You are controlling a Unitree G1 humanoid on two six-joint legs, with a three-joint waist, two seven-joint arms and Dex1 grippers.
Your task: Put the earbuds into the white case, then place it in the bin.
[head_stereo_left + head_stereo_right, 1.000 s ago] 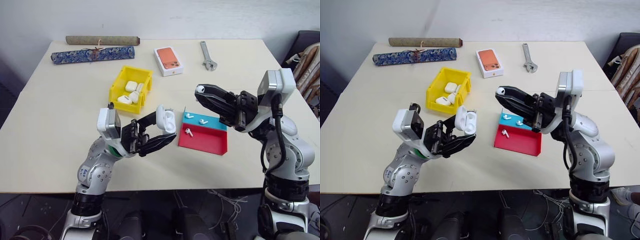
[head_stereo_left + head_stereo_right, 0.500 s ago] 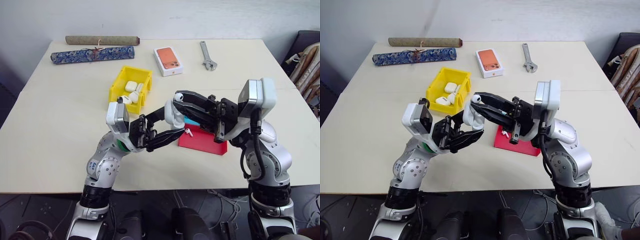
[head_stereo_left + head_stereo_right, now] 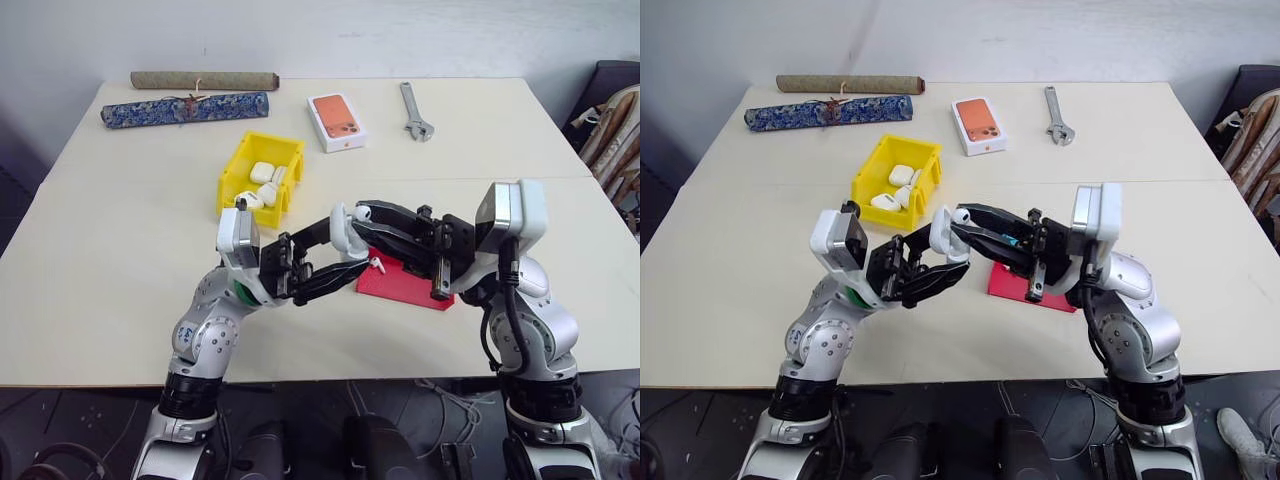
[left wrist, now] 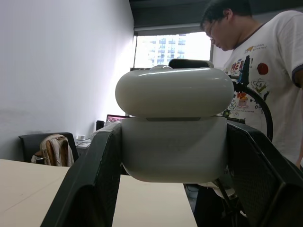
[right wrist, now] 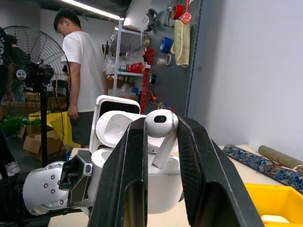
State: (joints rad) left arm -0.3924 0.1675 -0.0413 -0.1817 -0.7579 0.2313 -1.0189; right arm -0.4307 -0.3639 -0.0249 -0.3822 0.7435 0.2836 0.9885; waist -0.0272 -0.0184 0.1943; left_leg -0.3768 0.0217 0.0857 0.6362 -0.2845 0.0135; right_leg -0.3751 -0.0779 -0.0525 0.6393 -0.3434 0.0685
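White case (image 3: 344, 228), lid open, clamped in left tool (image 3: 335, 262) mid-scene above surface. Earbud (image 5: 161, 126) pinched in right tool (image 3: 358, 216), just over case. Insertion step; next: line stem with socket, lower, release.

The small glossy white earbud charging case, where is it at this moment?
The white case is held open in the left gripper above the table, before the red-and-blue tray; the right gripper holds an earbud over it.

left claw (image 3: 933, 262): grips open white case (image 3: 944, 233) | right claw (image 3: 962, 222): pinches earbud (image 3: 961, 214) over case
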